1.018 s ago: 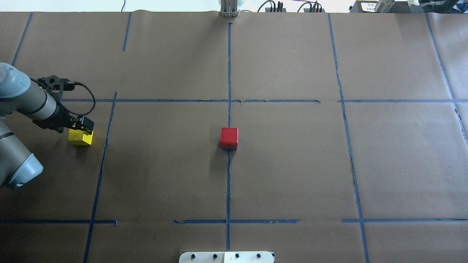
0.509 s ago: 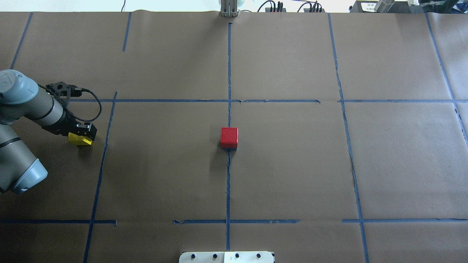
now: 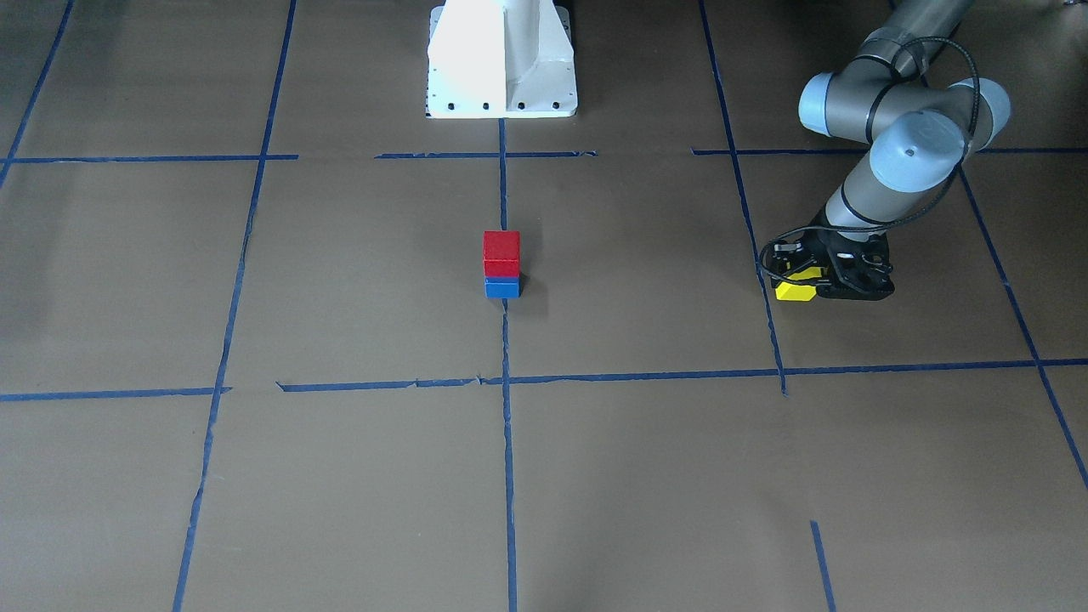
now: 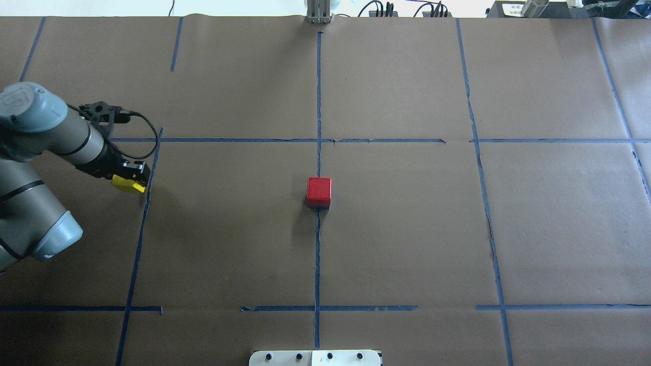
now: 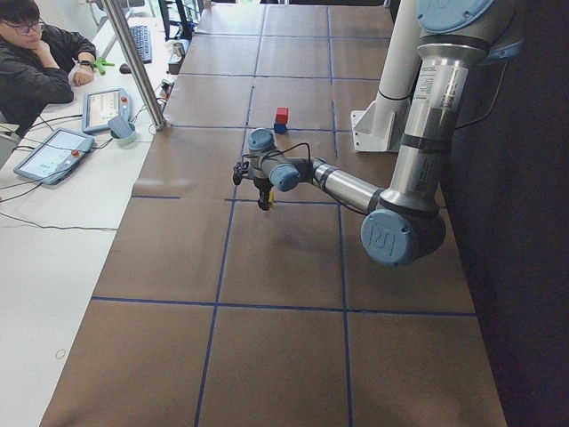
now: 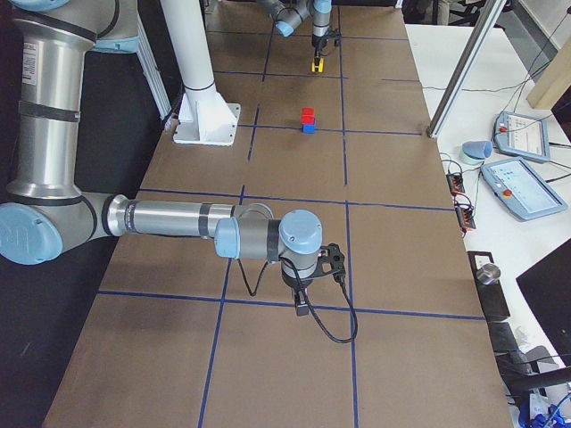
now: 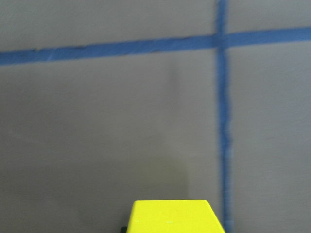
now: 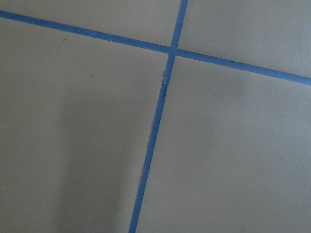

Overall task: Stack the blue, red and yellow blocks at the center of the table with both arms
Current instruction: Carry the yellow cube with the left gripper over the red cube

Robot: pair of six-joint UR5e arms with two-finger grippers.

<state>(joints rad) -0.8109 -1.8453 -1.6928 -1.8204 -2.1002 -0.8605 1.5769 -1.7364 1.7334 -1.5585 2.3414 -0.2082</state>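
A red block point(image 4: 319, 189) sits on a blue block point(image 3: 501, 289) at the table's centre, on the middle tape line. In the overhead view only a sliver of the blue block shows. My left gripper point(image 4: 133, 175) is shut on the yellow block point(image 4: 129, 184) and holds it above the paper at the table's left, beside a tape line. The yellow block also shows at the bottom of the left wrist view point(image 7: 172, 217). My right gripper point(image 6: 303, 308) shows only in the exterior right view, well above the table's right end. I cannot tell whether it is open or shut.
The brown paper bears a grid of blue tape lines point(image 4: 318, 101). The white robot base point(image 3: 501, 59) stands at the near middle edge. An operator point(image 5: 36, 62) and tablets point(image 5: 53, 151) are at a side table beyond the far edge.
My left gripper has lifted the yellow block off the paper and carried it a little rightward toward the centre. The red and blue stack has not moved.
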